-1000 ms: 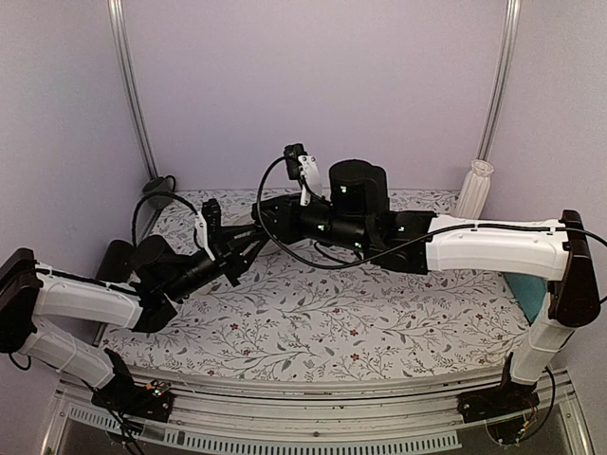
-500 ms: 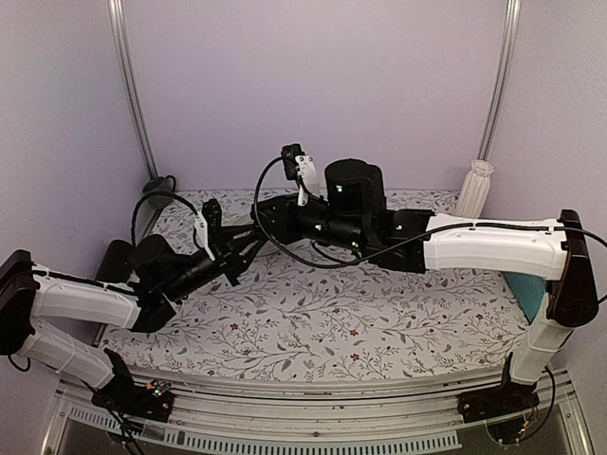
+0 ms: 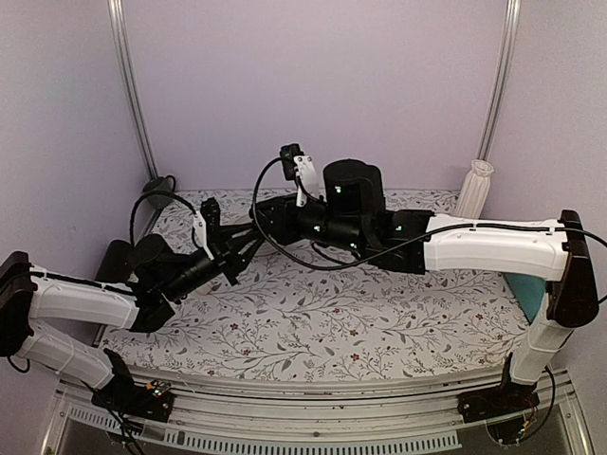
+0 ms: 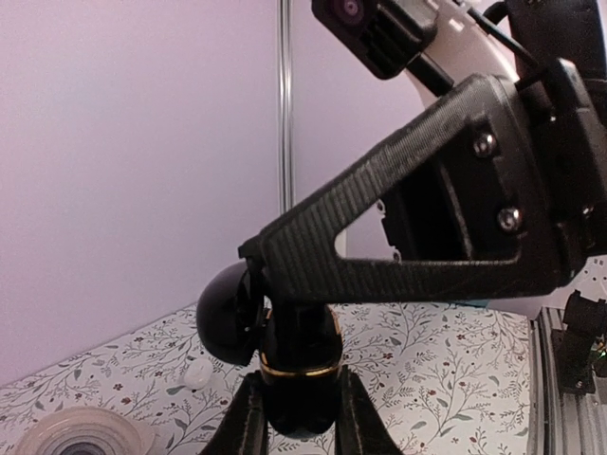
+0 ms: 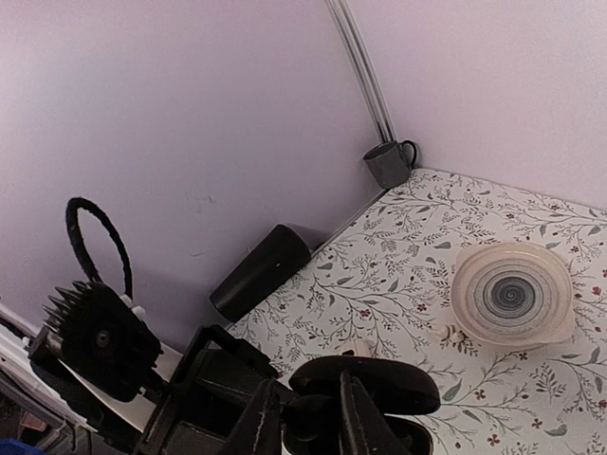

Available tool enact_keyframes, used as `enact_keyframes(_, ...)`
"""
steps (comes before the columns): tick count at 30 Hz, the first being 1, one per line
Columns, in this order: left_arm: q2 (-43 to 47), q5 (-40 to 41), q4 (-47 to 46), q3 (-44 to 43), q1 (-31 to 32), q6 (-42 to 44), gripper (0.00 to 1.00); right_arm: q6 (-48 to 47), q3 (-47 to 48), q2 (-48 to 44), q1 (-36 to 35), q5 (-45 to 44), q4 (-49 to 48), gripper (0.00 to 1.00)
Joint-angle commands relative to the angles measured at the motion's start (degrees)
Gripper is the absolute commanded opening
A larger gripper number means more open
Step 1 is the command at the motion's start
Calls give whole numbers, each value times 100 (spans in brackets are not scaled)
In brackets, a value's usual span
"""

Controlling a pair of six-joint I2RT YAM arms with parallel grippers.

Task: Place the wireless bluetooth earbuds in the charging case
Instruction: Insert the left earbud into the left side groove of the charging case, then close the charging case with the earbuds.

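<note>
My left gripper [image 4: 299, 391] is shut on the charging case [image 4: 299, 374], a glossy black case with a gold band, held up off the table. Its lid [image 4: 226, 313] hangs open to the left. The right gripper's textured finger [image 4: 398, 242] reaches across just above the case. In the right wrist view, the right gripper [image 5: 308, 391] points nearly level out over the table, with nothing pinched between its narrow, opening jaws. From above, both grippers [image 3: 248, 237] [image 3: 264, 222] meet at the table's back left, and the case is hidden among them.
On the floral tablecloth are a clear round tape roll [image 5: 512, 294], a small white oval case [image 4: 197, 373], a black cylinder [image 5: 261, 270] by the left wall and a grey mug [image 5: 387, 163] in the corner. A white ribbed bottle [image 3: 474, 188] and a teal object [image 3: 533, 289] stand at the right.
The right arm's wrist has crept slightly left toward the case. The left arm holds still with the case.
</note>
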State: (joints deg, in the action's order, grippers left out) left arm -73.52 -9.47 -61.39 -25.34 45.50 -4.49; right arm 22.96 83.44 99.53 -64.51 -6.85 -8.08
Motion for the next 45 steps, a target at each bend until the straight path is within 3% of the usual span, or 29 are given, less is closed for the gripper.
enact_keyframes(1, 215, 103, -442, -155, 38, 67, 0, -108, 49, 153, -10, -175, 444, 23)
enact_keyframes(13, 216, 33, -418, -142, 30, 67, 0, -92, 129, 139, -20, -195, 505, 27)
enact_keyframes(21, 197, -88, -370, -53, 21, 55, 0, 100, 332, -129, 6, 26, 645, 37)
enact_keyframes(35, 211, -166, -357, 43, -15, 45, 0, 382, 483, -441, 157, -7, 1149, 44)
enact_keyframes(45, 253, -853, -352, 64, -76, 76, 0, 695, -170, -1135, 863, 905, 1002, 48)
